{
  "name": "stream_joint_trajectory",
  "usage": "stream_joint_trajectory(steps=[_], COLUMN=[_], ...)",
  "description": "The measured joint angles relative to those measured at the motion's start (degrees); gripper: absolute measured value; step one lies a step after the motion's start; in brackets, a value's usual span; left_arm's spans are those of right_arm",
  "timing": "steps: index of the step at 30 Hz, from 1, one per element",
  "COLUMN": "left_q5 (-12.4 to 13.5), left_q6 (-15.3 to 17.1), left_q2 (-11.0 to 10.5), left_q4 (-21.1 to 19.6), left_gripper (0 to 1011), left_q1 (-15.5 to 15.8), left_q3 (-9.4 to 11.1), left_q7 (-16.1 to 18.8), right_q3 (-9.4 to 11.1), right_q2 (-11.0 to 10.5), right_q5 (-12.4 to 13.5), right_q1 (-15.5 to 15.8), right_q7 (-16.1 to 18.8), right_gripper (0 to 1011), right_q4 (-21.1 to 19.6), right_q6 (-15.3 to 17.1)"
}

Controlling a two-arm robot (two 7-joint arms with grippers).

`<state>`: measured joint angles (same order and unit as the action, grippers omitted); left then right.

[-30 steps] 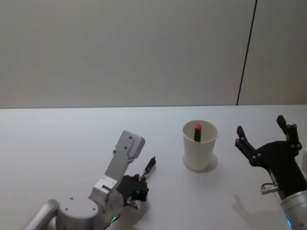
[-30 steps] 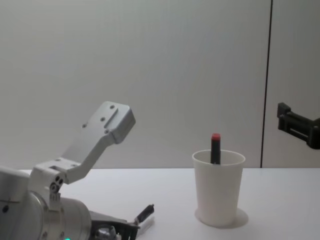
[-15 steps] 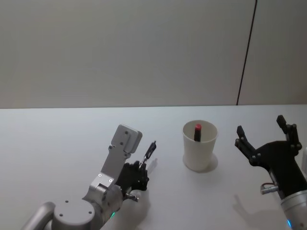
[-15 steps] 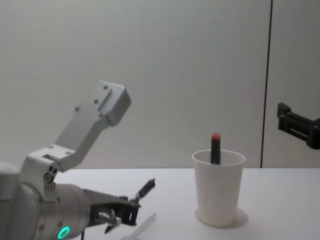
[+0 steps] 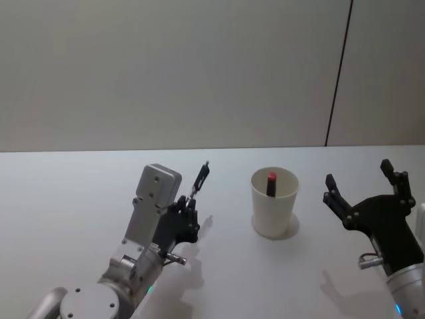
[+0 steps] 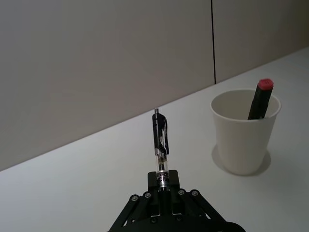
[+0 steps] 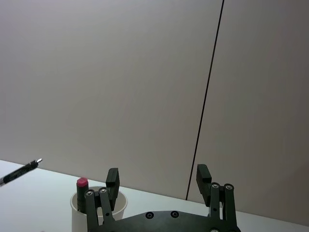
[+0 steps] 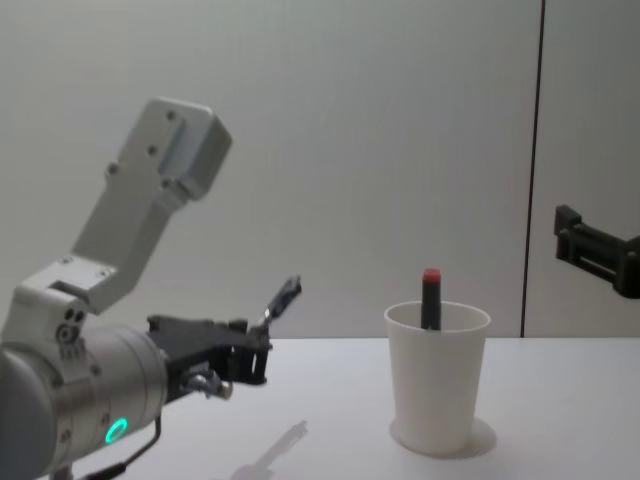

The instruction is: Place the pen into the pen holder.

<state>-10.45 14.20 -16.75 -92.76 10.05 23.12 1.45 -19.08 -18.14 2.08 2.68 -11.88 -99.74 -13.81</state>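
Note:
My left gripper (image 5: 188,209) is shut on the lower end of a black pen (image 5: 200,179), which it holds above the table with its tip pointing up and forward. In the left wrist view the pen (image 6: 160,139) sticks out from the gripper (image 6: 163,181). The pen holder (image 5: 273,211), a white paper cup, stands upright to the pen's right, apart from it, with a red-capped black marker (image 5: 271,181) inside. From the chest view the pen (image 8: 280,300) hangs left of the cup (image 8: 436,390), about level with its rim. My right gripper (image 5: 358,175) hovers open, right of the cup.
The white table (image 5: 66,193) stretches bare around the cup, with a plain wall behind it. A dark vertical seam (image 5: 337,73) runs down the wall at the right. The left arm's large grey link (image 8: 150,200) rises at the left of the chest view.
My left gripper has lifted the pen off the table and carried it up and forward, still well left of the cup. The right arm and the cup have not moved.

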Motion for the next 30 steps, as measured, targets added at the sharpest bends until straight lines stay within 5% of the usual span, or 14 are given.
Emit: stream_joint_trajectory(steps=[17,30], left_q5=[1.93,3.31], left_q6=[-17.17,-32.56], left_q2=[-0.02,0.87], left_q4=[1.32,5.50], left_gripper=[139,139], left_q1=[-0.42,1.42], left_q3=[-0.89,-1.63], left_q7=[0.77,-2.92], right_q3=[0.00,0.00], right_q2=[0.00,0.00], right_q5=[0.00,0.00], right_q1=[0.00,0.00], right_q7=[0.00,0.00], right_gripper=[1002,1002], right_q4=[0.00,0.00], right_q6=[0.00,0.00])
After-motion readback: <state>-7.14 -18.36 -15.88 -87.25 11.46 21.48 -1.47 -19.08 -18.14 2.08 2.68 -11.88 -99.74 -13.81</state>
